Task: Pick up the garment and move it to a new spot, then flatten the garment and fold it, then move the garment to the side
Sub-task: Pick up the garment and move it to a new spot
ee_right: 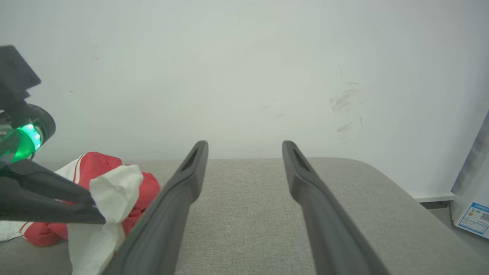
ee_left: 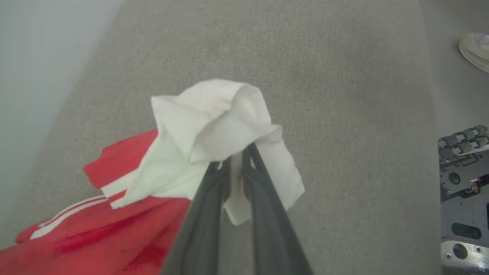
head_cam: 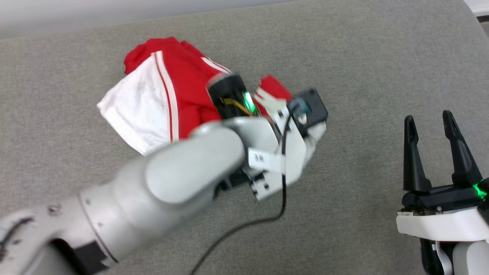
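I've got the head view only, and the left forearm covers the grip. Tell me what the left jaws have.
Observer: In the left wrist view, the left gripper has its jaws shut on a bunched white fold of the garment.
Operator: Now say whether the rest is lifted too.
Observer: From the right wrist view, the white fold droops from the fingertips, while a red bunch behind it appears to rest on the grey upholstered surface.
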